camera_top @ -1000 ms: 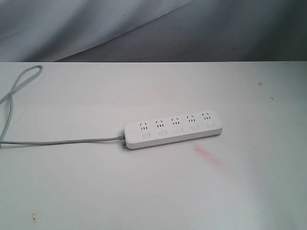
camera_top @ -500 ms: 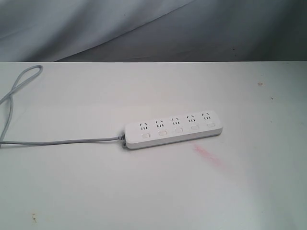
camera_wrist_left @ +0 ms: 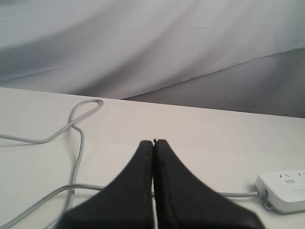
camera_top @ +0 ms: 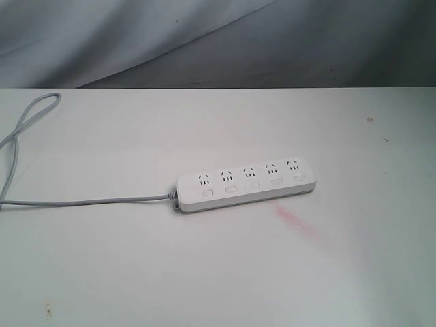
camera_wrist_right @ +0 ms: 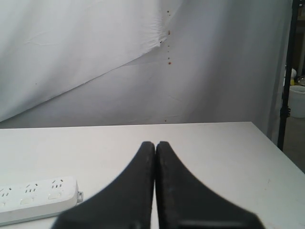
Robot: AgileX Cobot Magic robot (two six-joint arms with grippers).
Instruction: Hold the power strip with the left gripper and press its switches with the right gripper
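Note:
The white power strip (camera_top: 246, 184) lies flat near the middle of the white table, long axis running left to right, untouched. Its five switches (camera_top: 253, 184) sit in a row, one below each socket. The thin grey cord (camera_top: 88, 201) leaves its left end and loops away at the far left. No arm shows in the exterior view. My left gripper (camera_wrist_left: 154, 141) is shut and empty; the strip's cord end (camera_wrist_left: 283, 191) lies apart from it. My right gripper (camera_wrist_right: 155, 143) is shut and empty too, with the strip's other end (camera_wrist_right: 38, 196) off to one side.
A faint pink smear (camera_top: 296, 221) marks the table just in front of the strip's right half. Grey-white cloth (camera_top: 204, 41) hangs behind the table's far edge. The cord loop (camera_wrist_left: 78, 119) lies on the table ahead of my left gripper. A black stand (camera_wrist_right: 287, 76) rises beyond the table's side.

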